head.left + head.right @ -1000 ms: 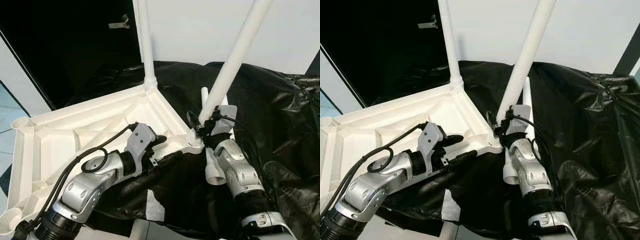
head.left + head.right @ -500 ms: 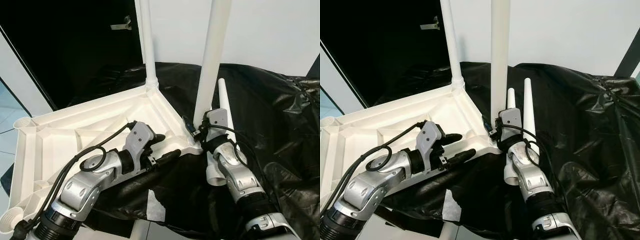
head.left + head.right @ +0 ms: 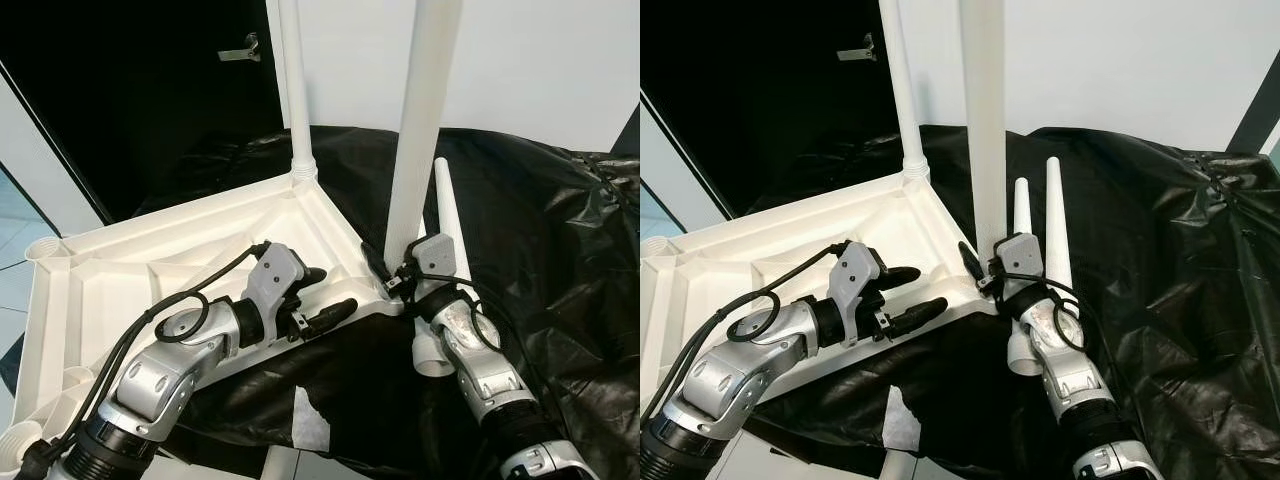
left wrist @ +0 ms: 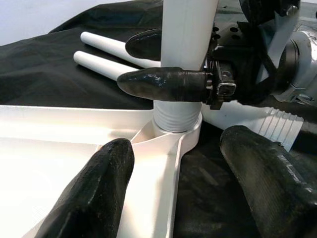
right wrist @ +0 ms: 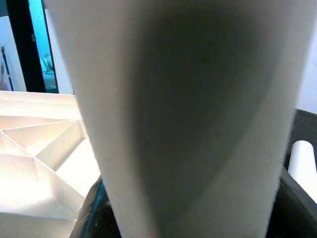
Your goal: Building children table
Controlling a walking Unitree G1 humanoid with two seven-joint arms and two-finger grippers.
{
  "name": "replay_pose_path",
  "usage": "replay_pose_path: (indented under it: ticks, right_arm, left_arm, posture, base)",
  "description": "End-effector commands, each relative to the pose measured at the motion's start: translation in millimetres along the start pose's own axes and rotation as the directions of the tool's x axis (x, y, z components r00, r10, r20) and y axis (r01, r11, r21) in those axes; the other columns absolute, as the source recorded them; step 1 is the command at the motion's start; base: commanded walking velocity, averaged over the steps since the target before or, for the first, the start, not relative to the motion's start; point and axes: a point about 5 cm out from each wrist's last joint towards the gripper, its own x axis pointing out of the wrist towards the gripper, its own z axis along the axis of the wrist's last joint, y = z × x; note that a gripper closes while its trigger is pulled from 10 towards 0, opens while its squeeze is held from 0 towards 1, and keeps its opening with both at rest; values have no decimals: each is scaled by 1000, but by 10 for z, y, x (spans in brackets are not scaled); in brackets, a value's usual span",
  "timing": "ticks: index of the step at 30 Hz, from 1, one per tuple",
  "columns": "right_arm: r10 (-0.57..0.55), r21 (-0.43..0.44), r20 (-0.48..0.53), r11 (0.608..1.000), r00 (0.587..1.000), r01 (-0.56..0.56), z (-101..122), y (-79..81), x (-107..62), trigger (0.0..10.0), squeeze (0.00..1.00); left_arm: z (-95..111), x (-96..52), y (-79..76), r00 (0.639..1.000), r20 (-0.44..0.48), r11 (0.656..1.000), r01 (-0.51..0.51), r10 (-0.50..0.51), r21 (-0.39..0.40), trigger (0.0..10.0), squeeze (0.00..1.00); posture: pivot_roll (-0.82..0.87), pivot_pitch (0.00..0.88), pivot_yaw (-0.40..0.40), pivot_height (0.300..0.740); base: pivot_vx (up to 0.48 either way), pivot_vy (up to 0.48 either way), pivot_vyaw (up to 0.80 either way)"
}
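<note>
A surface draped in crinkled black plastic sheet (image 3: 560, 230), possibly a table, carries the things. On it lies the upturned white tabletop (image 3: 150, 265), and just beside its near corner two loose white legs (image 3: 1052, 225) lie side by side.

Black plastic sheet (image 3: 540, 230) — dark door (image 3: 150, 90).

Bright, sharp pics; R wrist view blurry.
</note>
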Motion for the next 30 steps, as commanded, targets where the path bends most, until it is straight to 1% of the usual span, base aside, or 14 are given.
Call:
replay_pose_path:
  ticks: [1,2,3,5,6,7,8,9,11,15,17,24,29,30]
  right_arm:
    - [74,61,-178,996,981,-64,-355,174,-164,10000,0]
    - [70,74,-183,996,981,-58,-363,168,-165,10000,0]
    - [54,121,-191,992,980,-31,-369,146,-154,10000,0]
    - [54,121,-191,992,980,-31,-369,146,-154,10000,0]
    - [34,155,-214,988,976,0,-382,117,-139,10000,0]
    - [34,155,-214,988,976,0,-382,117,-139,10000,0]
    - [22,195,-238,980,971,26,-394,88,-122,10000,0]
    - [22,195,-238,980,971,26,-394,88,-122,10000,0]
    - [25,205,-275,978,961,33,-396,43,-85,10000,0]
    - [45,204,-286,979,957,15,-378,25,-57,10000,0]
    - [67,226,-288,974,955,0,-353,18,-31,10000,0]
    - [77,265,-302,964,950,6,-351,19,-18,10000,0]
    - [72,258,-306,966,949,10,-345,25,-16,10000,0]
    - [34,247,-302,968,953,44,-327,37,-9,10000,0]
  left_arm:
    - [30,-22,10,998,1,998,56,-56,20,10000,0]
    - [32,-22,10,998,0,998,57,-57,20,10000,0]
    - [35,-20,12,998,1,998,57,-57,21,10000,0]
    - [35,-20,12,998,1,998,57,-57,21,10000,0]
    - [37,-19,13,998,1,998,57,-57,23,10000,0]
    - [37,-19,13,998,1,998,57,-57,23,10000,0]
    - [41,-16,16,998,1,998,57,-57,24,10000,0]
    - [41,-16,16,998,1,998,57,-57,24,10000,0]
    - [47,-16,11,998,3,998,57,-57,27,10000,0]
    - [51,-17,8,998,5,998,56,-56,28,10000,0]
    - [54,-22,11,999,6,998,52,-53,29,10000,0]
    - [57,-44,13,999,8,999,42,-42,28,10000,0]
    - [60,-46,15,999,9,999,40,-40,27,10000,0]
    - [62,-46,15,999,10,999,39,-39,27,10000,0]
  posture:
    - [39,0,62,740]
    - [39,0,62,740]
    - [38,0,63,740]
    - [38,0,63,740]
    - [38,0,63,740]
    - [38,0,63,740]
    - [37,0,62,740]
    - [37,0,62,740]
    - [36,0,60,740]
    - [39,0,56,740]
    - [42,0,53,740]
    - [46,0,49,740]
    - [47,0,47,740]
    - [46,0,45,740]
  base:
    - [0,0,0]
    - [0,0,0]
    - [0,0,0]
    - [0,0,0]
    - [0,0,0]
    - [0,0,0]
    - [0,0,0]
    - [0,0,0]
    - [0,0,0]
    - [0,0,0]
    - [0,0,0]
    - [0,0,0]
    - [0,0,0]
    - [0,0,0]
